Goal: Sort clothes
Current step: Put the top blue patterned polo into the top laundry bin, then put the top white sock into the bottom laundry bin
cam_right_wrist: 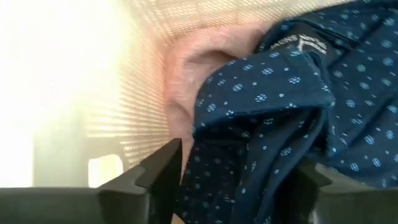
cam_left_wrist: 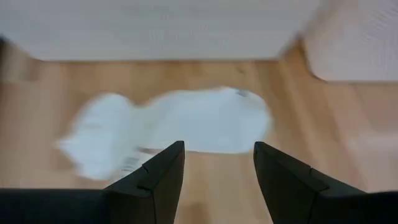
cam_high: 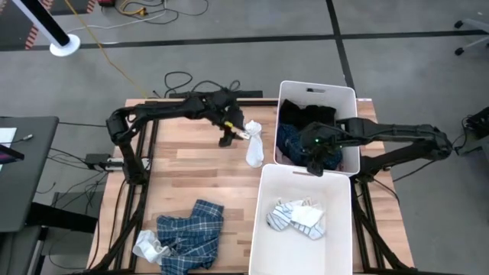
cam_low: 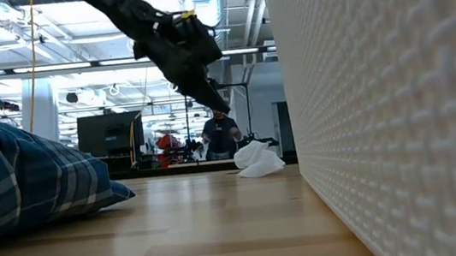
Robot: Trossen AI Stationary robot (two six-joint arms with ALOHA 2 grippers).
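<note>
A light wooden table (cam_high: 191, 164) stands on a grey floor with cables lying behind it. On the table sit 2 big white plastic bins. The far bin (cam_high: 348, 98) holds a black shirt (cam_high: 309, 116), a navy dotted piece (cam_high: 290, 139) and a pink piece (cam_right_wrist: 199, 62). The near bin (cam_high: 263, 229) holds grey-striped socks (cam_high: 298, 216).

The left gripper (cam_high: 231, 134) hangs over the table beside the far bin. Its 2 dark fingers (cam_left_wrist: 158, 177) are spread apart with nothing between them. A small white sock (cam_high: 254, 143) lies bunched up on the wood just past the fingertips, close to the far bin's wall.

The right gripper (cam_high: 315, 162) is down inside the far bin. Its fingers are apart, and folds of the navy dotted piece sit between them. The pink piece lies just in front of the navy cloth, against the bin's wall.

A blue plaid shirt (cam_high: 189, 233) lies crumpled at the near left corner of the table. Another white sock (cam_high: 149, 246) lies touching it.
</note>
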